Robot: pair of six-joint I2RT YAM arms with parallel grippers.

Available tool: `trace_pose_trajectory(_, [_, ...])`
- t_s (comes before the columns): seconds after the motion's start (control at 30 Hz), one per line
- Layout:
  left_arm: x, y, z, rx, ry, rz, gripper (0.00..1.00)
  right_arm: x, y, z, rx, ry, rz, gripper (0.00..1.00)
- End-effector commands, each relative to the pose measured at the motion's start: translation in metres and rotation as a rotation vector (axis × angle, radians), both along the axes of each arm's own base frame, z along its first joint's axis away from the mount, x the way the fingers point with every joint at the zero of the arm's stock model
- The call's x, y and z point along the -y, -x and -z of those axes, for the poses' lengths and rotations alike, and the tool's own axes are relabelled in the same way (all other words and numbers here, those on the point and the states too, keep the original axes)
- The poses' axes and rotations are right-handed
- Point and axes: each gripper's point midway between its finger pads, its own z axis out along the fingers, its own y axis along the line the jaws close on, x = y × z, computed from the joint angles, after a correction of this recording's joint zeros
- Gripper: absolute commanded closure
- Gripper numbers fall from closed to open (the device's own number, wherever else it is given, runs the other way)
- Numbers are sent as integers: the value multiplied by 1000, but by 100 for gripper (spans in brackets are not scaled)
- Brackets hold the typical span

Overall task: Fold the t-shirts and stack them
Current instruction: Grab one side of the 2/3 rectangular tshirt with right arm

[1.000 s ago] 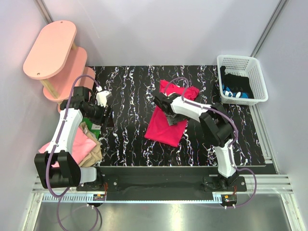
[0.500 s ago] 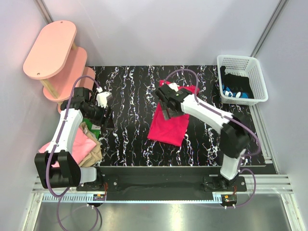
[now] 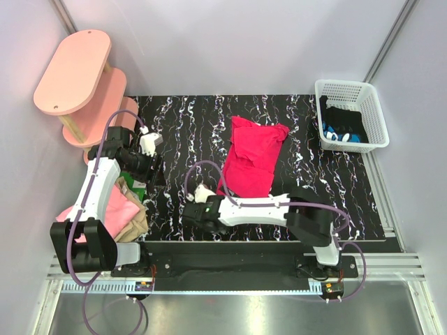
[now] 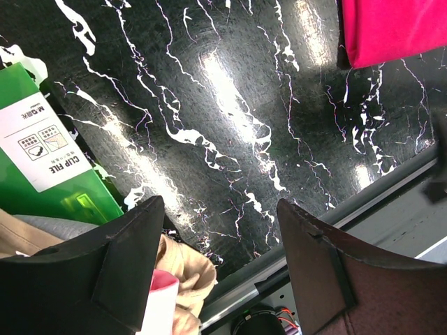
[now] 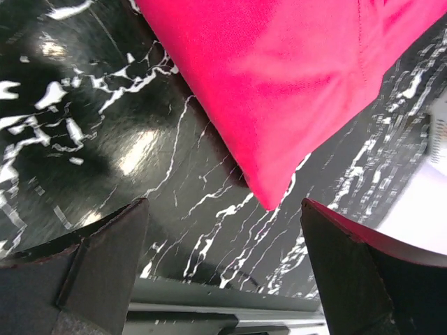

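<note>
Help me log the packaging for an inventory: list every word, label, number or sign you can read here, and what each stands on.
"CLIP FILE": on the white label of the green package, upside down in the left wrist view.
"M": same label, followed by characters too blurred to read.
The label's small print and two small diagrams: too small to read.
Crimson t-shirt and white basket: no readable text.

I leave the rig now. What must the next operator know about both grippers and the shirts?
Left gripper: open, empty, over the left edge of the table beside a green box.
Right gripper: open, empty, low over the table by the near corner of the crimson shirt.
That shirt: mid-table, partly folded, far end bunched.
Light pink shirt and tan shirt: heaped at the left edge.
Remaining: finish folding, stack all.
</note>
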Motion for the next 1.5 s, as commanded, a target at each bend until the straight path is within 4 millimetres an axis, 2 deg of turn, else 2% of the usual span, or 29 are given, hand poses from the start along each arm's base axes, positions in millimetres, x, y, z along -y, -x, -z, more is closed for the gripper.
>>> trace_pose_trajectory(0.0, [-2,-7,-18,77,-14,-12,29,5,-14,-6,113,49,25,4])
trace_pose_trajectory(0.3, [-2,-5,-26,109,-18,-16,29,10,-15,24,154,134,38,7])
trace_pose_trajectory(0.5, [-1,-10,-34,122,-7,-21,29,13,-19,54,167,191,23,8])
trace_pose_trajectory(0.7, [0,-12,-38,129,-5,-22,29,15,-32,69,140,168,49,14])
trace_pose_trajectory(0.93, [0,-14,-39,127,-7,-25,29,18,-39,86,72,131,69,41])
trace_pose_trajectory(0.97, [0,-14,-40,129,-4,-25,29,18,-39,87,67,131,70,53])
trace_pose_trajectory(1.17, [1,-15,-40,124,2,-22,29,12,-37,95,18,103,73,69])
trace_pose_trajectory(1.2, [1,-15,-40,125,2,-22,28,10,-37,94,14,95,72,75])
trace_pose_trajectory(1.27, [1,-15,-41,126,0,-22,29,5,-36,94,-2,80,65,78])
trace_pose_trajectory(1.47, [1,-14,-42,133,0,-17,29,-8,-26,91,-85,29,56,100])
